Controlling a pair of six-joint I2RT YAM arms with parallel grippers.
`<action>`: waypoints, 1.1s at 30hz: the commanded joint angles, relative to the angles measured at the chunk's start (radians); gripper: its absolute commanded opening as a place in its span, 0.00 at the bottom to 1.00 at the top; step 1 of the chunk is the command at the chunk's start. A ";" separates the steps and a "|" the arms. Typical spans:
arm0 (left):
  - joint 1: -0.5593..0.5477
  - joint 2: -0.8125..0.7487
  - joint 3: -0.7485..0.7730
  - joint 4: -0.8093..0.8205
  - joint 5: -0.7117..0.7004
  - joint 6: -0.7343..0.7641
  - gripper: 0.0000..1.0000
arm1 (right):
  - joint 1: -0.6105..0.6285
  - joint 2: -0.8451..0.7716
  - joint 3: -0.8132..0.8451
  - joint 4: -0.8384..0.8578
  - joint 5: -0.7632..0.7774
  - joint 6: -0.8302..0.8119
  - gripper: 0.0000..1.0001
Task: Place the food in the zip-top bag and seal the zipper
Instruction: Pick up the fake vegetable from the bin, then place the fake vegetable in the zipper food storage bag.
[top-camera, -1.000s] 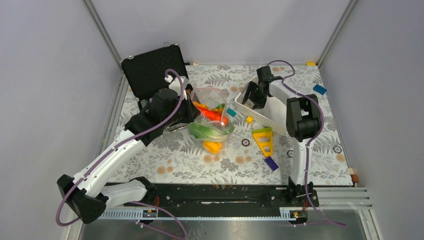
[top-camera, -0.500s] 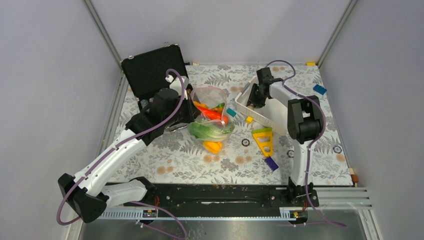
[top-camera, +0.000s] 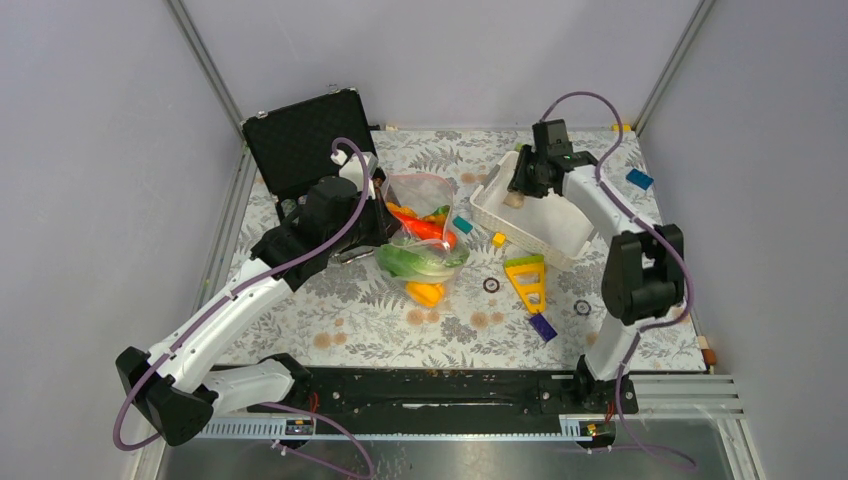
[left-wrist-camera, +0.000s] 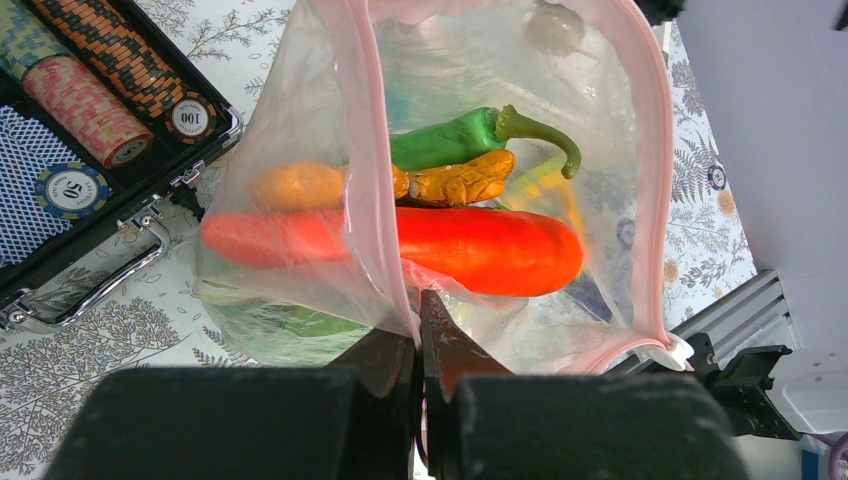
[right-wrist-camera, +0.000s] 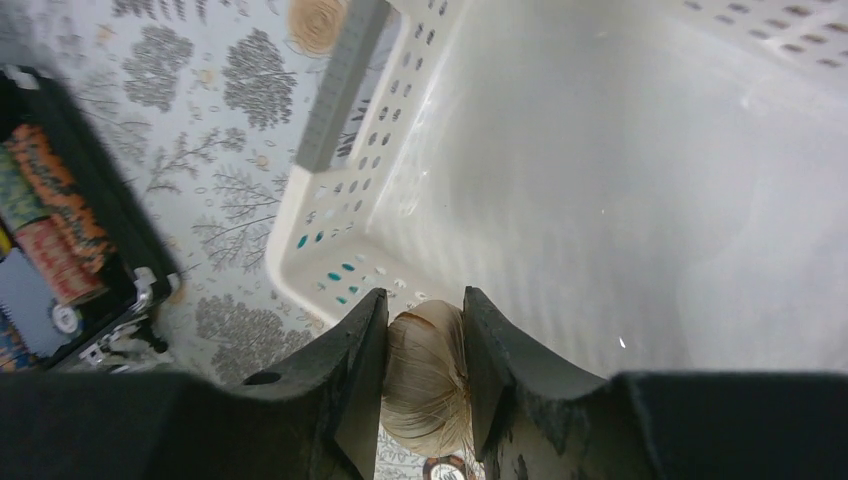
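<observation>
The clear zip-top bag (top-camera: 420, 215) lies at mid-table, its mouth held open. My left gripper (top-camera: 375, 215) is shut on the pink zipper strip (left-wrist-camera: 345, 150) at the mouth edge (left-wrist-camera: 420, 320). Inside are a red chili (left-wrist-camera: 490, 248), a green pepper (left-wrist-camera: 450, 140), an orange lumpy piece (left-wrist-camera: 460, 182) and a lettuce leaf (top-camera: 415, 262). A yellow-orange bell pepper (top-camera: 426, 293) lies in the bottom of the bag. My right gripper (top-camera: 517, 195) is shut on a round beige ribbed food piece (right-wrist-camera: 428, 370) over the left end of the white basket (right-wrist-camera: 600, 150).
An open black case (top-camera: 305, 140) with poker chips (left-wrist-camera: 80, 100) stands at the back left. The white basket (top-camera: 560, 225) is at the back right. A yellow triangle block (top-camera: 527, 280), a purple block (top-camera: 542, 326), small teal (top-camera: 462, 225) and yellow (top-camera: 498, 239) blocks and loose chips lie between.
My right arm has swung its elbow to the right and shifted the gripper slightly back and right along the basket, with the beige piece in it. The left arm and bag have not moved.
</observation>
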 joint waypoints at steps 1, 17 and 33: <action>0.004 -0.009 0.022 0.047 0.002 0.000 0.01 | 0.006 -0.166 -0.044 0.020 0.048 -0.044 0.23; 0.004 -0.026 0.006 0.073 0.061 -0.004 0.01 | 0.186 -0.595 -0.151 0.227 -0.370 -0.013 0.23; 0.005 -0.048 0.013 0.060 0.103 -0.033 0.02 | 0.536 -0.428 0.003 0.190 -0.052 -0.209 0.31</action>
